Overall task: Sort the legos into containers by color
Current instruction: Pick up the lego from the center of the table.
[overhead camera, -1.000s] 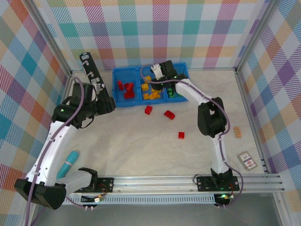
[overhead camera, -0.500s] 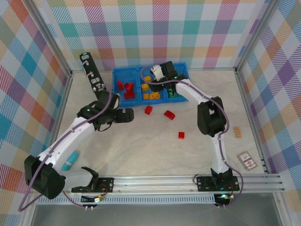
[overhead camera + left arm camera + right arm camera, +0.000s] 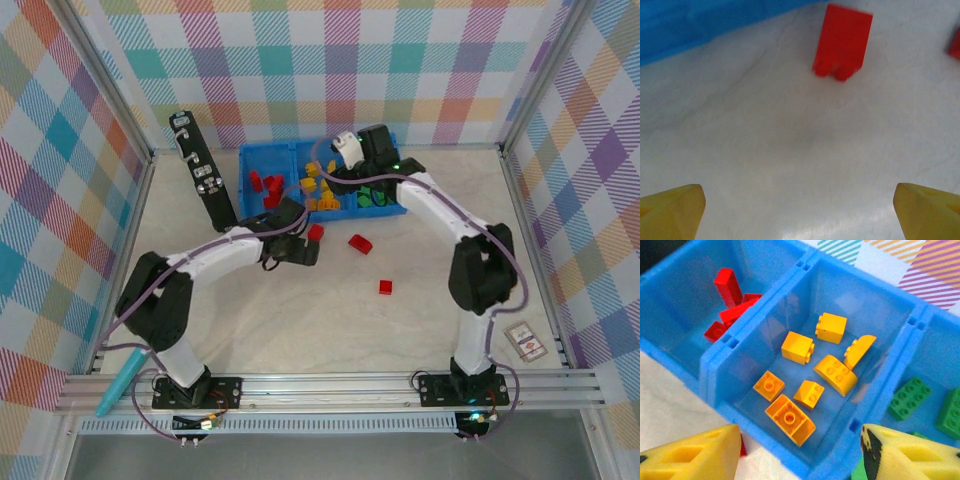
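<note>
Now the left arm faces a loose red brick.
Blue bin (image 3: 246, 200) at back; left gripper (image 3: 797, 196) spread wide, empty; red brick (image 3: 842, 42) on table (image 3: 790, 130) ahead, slightly right, long axis pointing away; right gripper (image 3: 800, 440) parted, empty, over yellow compartment (image 3: 765, 330).

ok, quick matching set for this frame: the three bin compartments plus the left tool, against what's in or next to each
1. left compartment
2. middle compartment
3. right compartment
4. left tool

A. green legos
B. open, close to a loose red lego on the table
C. red legos
D. yellow-orange legos

Pairs: 1-C, 2-D, 3-A, 4-B
</note>
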You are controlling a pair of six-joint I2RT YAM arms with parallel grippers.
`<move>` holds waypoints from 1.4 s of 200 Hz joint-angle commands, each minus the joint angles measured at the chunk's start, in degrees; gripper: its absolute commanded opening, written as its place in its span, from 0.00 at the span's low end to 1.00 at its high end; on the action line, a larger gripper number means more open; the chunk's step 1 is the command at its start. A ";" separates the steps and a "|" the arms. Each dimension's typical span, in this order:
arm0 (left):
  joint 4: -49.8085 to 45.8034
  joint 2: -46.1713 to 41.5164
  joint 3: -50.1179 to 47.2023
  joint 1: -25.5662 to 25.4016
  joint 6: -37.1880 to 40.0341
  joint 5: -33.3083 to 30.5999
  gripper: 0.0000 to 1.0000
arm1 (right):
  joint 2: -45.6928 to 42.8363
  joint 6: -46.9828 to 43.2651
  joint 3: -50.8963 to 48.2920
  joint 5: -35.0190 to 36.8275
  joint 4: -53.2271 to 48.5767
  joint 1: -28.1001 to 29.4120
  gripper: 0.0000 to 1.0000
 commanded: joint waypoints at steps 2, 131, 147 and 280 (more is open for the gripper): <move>4.29 4.75 4.85 -0.42 3.42 -0.08 0.96 | -5.94 1.36 -5.35 0.77 0.09 -1.09 0.66; 5.93 20.97 16.83 0.64 5.42 3.70 0.81 | -28.62 18.28 -38.29 0.24 -0.13 -1.93 0.69; 6.10 22.38 17.93 0.73 5.24 3.95 0.80 | -29.83 18.75 -40.12 1.42 -1.52 -1.98 0.69; 1.09 20.58 17.51 1.17 3.39 3.21 0.24 | -25.93 21.67 -38.75 3.79 -5.05 -2.02 0.75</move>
